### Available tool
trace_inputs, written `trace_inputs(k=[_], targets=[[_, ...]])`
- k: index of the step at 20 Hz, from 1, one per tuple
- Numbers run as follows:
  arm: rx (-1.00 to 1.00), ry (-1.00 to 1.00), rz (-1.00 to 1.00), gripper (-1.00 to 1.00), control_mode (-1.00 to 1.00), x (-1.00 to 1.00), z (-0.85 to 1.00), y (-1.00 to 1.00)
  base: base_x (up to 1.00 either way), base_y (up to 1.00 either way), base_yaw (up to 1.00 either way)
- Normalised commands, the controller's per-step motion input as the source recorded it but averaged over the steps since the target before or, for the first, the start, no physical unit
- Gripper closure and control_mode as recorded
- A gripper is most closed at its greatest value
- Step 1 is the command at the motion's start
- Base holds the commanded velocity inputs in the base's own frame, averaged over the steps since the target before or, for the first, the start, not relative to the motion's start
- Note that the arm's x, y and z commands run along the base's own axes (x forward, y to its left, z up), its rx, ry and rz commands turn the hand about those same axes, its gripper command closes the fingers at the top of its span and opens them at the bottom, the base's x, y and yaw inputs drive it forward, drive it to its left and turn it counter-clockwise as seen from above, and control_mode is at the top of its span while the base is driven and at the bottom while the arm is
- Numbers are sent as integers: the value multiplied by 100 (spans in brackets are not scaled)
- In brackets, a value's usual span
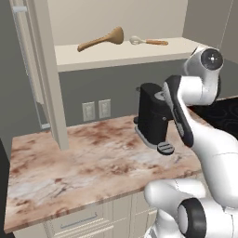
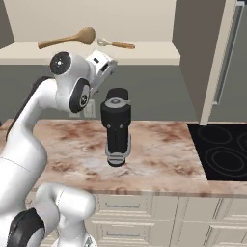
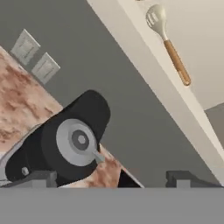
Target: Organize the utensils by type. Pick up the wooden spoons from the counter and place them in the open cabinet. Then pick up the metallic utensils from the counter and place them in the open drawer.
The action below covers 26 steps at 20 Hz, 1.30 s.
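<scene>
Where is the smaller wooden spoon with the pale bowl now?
The smaller wooden spoon lies on the shelf of the open cabinet, just right of the larger wooden spoon in both base views, above the black coffee machine.

A black coffee machine (image 2: 116, 126) is standing upright (a round grey cap on top), two wall outlets (image 1: 96, 110) are sitting behind it, and a black cooktop (image 2: 223, 150) is lying nearby.
</scene>
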Motion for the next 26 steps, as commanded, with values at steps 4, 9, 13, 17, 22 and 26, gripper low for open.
trace_inputs(k=[4,9,13,17,22,26], targets=[[34,7,-59,-100,-100,-48,-53,1,0,0,0],[32,6,-41,-100,-100,-20,-35,7,0,0,0],[31,9,-18,-100,-100,-13,-45,2,0,0,0],[15,2,-1,-100,-100,-6,-19,1,0,0,0],[0,0,0,-100,100,0,0,0,-37,-6,-5],[0,0,0,-100,100,0,0,0,-41,-27,-48]])
